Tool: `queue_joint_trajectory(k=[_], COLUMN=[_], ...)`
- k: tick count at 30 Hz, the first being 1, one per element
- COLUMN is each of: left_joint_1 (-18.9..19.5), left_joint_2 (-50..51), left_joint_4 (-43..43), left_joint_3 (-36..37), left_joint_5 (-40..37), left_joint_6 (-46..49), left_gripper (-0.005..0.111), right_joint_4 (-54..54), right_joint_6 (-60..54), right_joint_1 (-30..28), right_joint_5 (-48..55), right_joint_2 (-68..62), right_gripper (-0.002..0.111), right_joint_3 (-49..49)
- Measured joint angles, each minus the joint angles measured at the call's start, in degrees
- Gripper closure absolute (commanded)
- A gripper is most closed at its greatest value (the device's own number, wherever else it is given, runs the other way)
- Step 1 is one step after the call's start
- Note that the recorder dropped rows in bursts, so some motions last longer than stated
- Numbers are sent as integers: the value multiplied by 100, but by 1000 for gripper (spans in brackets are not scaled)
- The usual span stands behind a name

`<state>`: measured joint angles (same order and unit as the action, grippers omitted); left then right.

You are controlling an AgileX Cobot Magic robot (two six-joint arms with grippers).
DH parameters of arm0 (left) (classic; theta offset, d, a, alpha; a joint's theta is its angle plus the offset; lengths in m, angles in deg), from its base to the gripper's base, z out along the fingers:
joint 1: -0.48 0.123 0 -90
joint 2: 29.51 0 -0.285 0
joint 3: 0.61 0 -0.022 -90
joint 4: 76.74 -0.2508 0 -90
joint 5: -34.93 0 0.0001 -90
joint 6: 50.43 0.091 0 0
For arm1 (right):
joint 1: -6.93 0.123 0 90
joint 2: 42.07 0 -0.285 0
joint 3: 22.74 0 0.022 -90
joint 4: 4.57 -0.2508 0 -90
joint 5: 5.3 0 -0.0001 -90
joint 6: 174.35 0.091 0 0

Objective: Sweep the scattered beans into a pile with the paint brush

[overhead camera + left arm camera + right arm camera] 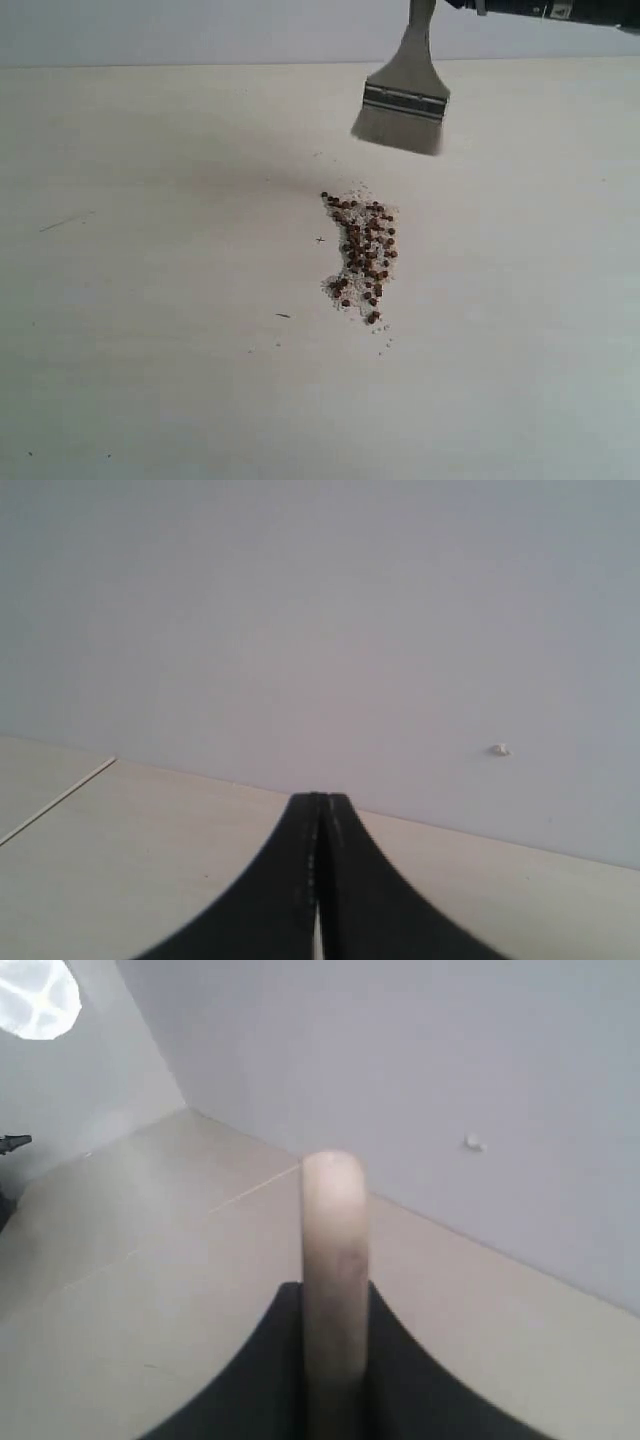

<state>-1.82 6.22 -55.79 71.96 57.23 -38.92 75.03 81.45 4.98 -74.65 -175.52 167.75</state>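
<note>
The beans [362, 250] already lie mostly gathered in a long, narrow pile [360, 262] on the bench [150, 330], mixed with white crumbs [337, 288]. A few beans sit loose at the pile's near end, and its edges are ragged.

The right gripper [335, 1300] is clamped on the white handle of the paint brush [405, 105]. The brush hangs beyond the pile's far end and appears to be lifted clear of the bench, with its bristles [398, 132] pointing down. The left gripper [320, 802] has its fingers pressed together on nothing and is not seen anywhere near the pile.

What seems left is tidying. The bristles should come down on the bench just outside the pile's far end, with the broad face square to the pile. A short, slow inward stroke would then shorten the strip. Pressure should be light, since round beans will probably roll or flick away from stiffly bent bristles. The same stroke at the near end would take in the stragglers.
</note>
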Motion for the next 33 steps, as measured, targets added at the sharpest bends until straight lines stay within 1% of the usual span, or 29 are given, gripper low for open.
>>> queue_joint_trajectory(k=[6, 13, 16, 20, 25, 33], left_joint_1=[0, 0, 0, 0, 0, 0], left_joint_2=[0, 0, 0, 0, 0, 0], left_joint_4=[0, 0, 0, 0, 0, 0], left_joint_3=[0, 0, 0, 0, 0, 0], left_joint_5=[0, 0, 0, 0, 0, 0], left_joint_6=[0, 0, 0, 0, 0, 0], left_gripper=[107, 107, 107, 107, 107, 107], right_joint_4=[-22, 35, 96, -64, -267, -195], right_joint_6=[-361, -530, -779, -1411, -1976, -2123], right_joint_1=[12, 60, 199, 447, 779, 1283], right_joint_5=[0, 0, 0, -7, -7, -7], right_joint_2=[718, 1776, 2069, 2211, 2222, 2222], right_gripper=[108, 108, 108, 108, 108, 108], right_joint_3=[-1221, -2636, -3172, -3876, -4371, -4517])
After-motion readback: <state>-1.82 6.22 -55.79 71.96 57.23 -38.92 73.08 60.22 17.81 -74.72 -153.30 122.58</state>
